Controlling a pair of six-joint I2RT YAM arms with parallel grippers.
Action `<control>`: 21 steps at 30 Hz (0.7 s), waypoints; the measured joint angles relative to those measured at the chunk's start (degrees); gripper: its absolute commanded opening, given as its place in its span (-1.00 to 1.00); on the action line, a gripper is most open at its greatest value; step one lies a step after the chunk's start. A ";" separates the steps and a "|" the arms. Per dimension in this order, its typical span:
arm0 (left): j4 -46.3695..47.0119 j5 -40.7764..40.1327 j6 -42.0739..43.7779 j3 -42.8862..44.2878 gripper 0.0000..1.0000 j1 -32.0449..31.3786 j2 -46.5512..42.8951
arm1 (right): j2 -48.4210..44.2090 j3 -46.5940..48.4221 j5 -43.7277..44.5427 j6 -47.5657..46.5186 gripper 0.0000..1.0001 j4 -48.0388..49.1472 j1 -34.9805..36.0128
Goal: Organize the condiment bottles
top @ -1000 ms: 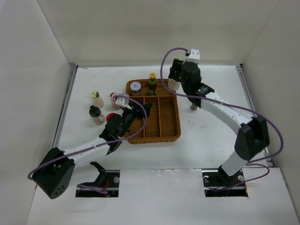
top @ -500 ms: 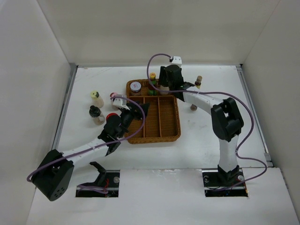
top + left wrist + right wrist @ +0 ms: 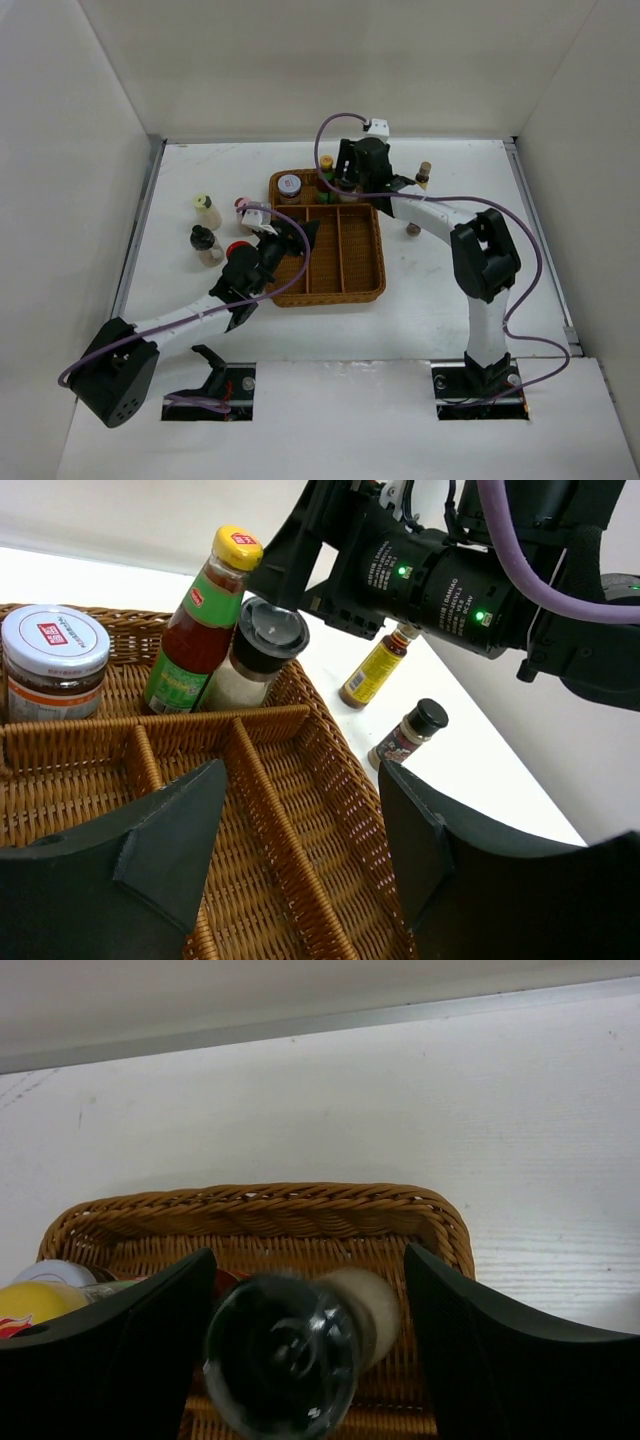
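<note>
Tray: brown wicker divided tray point(image 3: 381, 255), mid-table.
Right claw point(image 3: 308, 1258): over the tray's far compartment, my fingers flanking the grey-capped glass shaker of pale powder point(image 3: 262, 650); I cannot tell whether I am pressing it.
Left claw point(image 3: 300, 770): spread wide, empty, above the long compartments.
Neighbours: red sauce bottle with yellow cap point(image 3: 200, 620) and white-lidded jar point(image 3: 52, 660), in the same far compartment.
Shaker: upright, beside the sauce bottle.
Handling: probably light, stiff, slick and breakable; I would grip the body below the cap.
</note>
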 measured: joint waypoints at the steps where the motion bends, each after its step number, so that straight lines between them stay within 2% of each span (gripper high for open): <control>1: -0.02 0.00 0.00 0.02 0.23 0.00 0.00 | -0.35 -0.33 -0.02 0.00 0.61 0.07 -0.02; 6: 0.37 0.04 0.00 0.00 0.23 0.00 1.14 | -4.96 -2.43 -0.48 0.00 0.59 0.04 -0.26; 8: 0.11 0.04 0.00 0.00 0.23 0.00 1.66 | -7.89 -3.50 -0.59 -0.04 0.45 0.42 -0.68; 11: -0.07 0.02 0.00 -0.07 0.23 0.00 1.25 | -12.79 -6.25 -0.63 -0.22 -0.14 1.84 -2.21; 13: 0.00 0.00 0.00 -0.15 0.23 0.00 0.48 | -16.00 -9.09 -0.48 -0.24 -0.39 3.02 -3.96; 14: 0.00 0.00 0.00 -0.15 0.23 0.00 0.20 | -17.44 -10.67 -0.26 -0.15 -0.40 3.30 -5.03; 16: 0.04 0.00 0.00 -0.15 0.23 -0.02 -0.02 | -19.58 -13.79 0.61 -0.17 -0.30 3.87 -7.41; 18: 0.02 0.00 0.00 -0.15 0.23 -0.04 0.00 | -21.00 -17.16 2.16 -0.61 0.05 4.15 -9.62; 21: 0.02 0.02 -0.15 -0.15 0.23 -0.04 0.22 | -21.51 -20.76 4.76 -1.57 0.31 4.00 -12.50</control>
